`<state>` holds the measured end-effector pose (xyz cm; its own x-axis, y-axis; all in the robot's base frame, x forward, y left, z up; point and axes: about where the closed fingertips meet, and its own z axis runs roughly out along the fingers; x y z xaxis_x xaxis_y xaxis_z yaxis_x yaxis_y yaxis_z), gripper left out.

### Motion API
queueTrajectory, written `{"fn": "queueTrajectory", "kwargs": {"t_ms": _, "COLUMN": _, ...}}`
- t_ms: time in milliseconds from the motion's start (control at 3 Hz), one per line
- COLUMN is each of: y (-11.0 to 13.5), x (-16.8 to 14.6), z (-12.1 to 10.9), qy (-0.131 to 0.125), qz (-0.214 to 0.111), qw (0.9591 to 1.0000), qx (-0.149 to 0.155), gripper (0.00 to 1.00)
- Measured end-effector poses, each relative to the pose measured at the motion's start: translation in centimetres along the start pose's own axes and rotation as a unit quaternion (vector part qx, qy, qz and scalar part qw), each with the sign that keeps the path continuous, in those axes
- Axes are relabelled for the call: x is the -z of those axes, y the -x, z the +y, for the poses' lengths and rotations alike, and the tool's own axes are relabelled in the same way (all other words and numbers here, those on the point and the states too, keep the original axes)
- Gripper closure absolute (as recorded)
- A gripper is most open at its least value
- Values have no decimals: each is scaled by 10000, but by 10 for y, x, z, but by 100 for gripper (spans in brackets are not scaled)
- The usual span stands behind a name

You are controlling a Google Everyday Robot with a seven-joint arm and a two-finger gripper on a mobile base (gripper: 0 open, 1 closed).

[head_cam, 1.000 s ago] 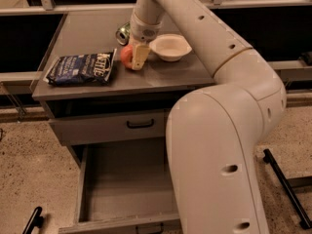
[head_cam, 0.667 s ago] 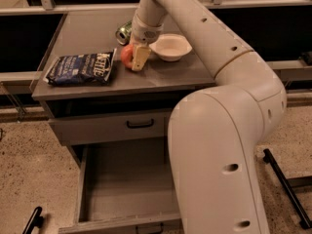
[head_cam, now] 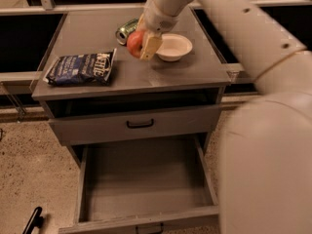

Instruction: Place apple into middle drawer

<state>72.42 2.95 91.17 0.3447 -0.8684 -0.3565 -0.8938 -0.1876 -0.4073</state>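
Camera view: grey worktop (head_cam: 195, 71) carries a blue Kettle chip bag (head_cam: 82, 67) at left, a green soda can (head_cam: 125, 30) lying at the back and a white bowl (head_cam: 174, 47). Tool (head_cam: 141, 45) clamps the apple (head_cam: 134, 43) over the worktop, between can and bowl. Below is a closed drawer with a black handle (head_cam: 140, 124), then the middle drawer (head_cam: 146, 217) pulled open, floor bare. Speckled room floor (head_cam: 29, 169).
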Motion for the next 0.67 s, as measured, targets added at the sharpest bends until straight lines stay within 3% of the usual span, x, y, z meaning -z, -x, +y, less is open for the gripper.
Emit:
{"fn": "queueTrajectory", "kwargs": {"t_ms": 333, "y": 39, "x": 72, "z": 23, "qy": -782, "qz": -586, "qw": 9950, "qx": 218, "gripper": 100}}
{"fn": "queueTrajectory", "kwargs": {"t_ms": 667, "y": 73, "x": 69, "z": 76, "qy": -745, "qz": -1284, "qw": 9882, "qx": 379, "gripper": 100}}
